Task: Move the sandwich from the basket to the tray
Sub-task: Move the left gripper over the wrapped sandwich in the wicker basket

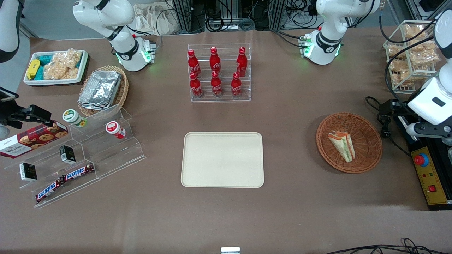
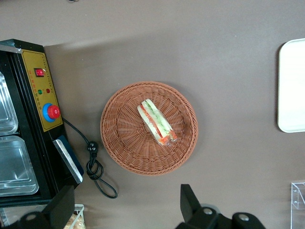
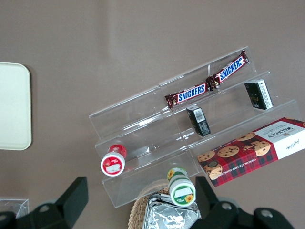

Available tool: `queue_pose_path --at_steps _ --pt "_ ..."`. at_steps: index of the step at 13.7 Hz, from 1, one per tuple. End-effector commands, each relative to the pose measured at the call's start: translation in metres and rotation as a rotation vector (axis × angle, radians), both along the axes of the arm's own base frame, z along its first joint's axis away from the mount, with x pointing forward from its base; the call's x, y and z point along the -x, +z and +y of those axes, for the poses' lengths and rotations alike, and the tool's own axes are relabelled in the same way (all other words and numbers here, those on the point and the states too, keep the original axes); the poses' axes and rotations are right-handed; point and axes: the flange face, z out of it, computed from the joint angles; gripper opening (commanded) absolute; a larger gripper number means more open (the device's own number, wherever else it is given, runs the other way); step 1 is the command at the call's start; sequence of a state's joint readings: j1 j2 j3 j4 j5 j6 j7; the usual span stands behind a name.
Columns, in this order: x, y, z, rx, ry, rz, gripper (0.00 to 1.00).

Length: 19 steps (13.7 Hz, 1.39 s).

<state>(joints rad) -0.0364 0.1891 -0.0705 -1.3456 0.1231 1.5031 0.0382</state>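
Lying in the round reddish-brown wicker basket (image 1: 349, 142), the sandwich (image 1: 342, 145) is a pale bread wedge with orange-red and green layers under clear wrap, tipped on its side near the basket's middle. That basket sits on the brown table (image 1: 226, 218) toward my end, well apart from the tray (image 1: 222, 159), which is flat, cream-beige, rectangular with rounded corners and a low rim, and holds nothing. Farther from the front camera than the tray, a clear tiered rack (image 1: 219, 72) carries six red bottles (image 1: 216, 83). Toward the parked arm's end, a lighter wicker basket (image 1: 122, 92) holds crinkled foil containers (image 1: 100, 90).

I hang high above the table beside the basket, my arm bent over a black box with a yellow panel and red button (image 1: 421, 160). My gripper (image 2: 125, 205) points straight down, its two dark fingers (image 2: 188, 200) spread wide and holding nothing, with the sandwich (image 2: 157, 122) and its woven basket (image 2: 148, 128) below me.
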Motion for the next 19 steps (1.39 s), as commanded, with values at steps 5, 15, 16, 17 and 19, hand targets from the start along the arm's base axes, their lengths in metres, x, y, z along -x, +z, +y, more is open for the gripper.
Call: queue_pose_path --at_steps 5,15,16,17,19 --pt "-0.003 -0.012 0.003 0.020 0.007 0.021 0.99" --pt "-0.026 -0.184 0.006 -0.005 0.015 0.297 0.99" --pt "-0.024 -0.203 0.007 -0.002 0.017 0.273 0.99" --pt "-0.019 -0.217 0.007 -0.002 0.056 0.217 0.99" --pt "-0.007 -0.252 0.024 -0.011 0.174 0.132 0.99"
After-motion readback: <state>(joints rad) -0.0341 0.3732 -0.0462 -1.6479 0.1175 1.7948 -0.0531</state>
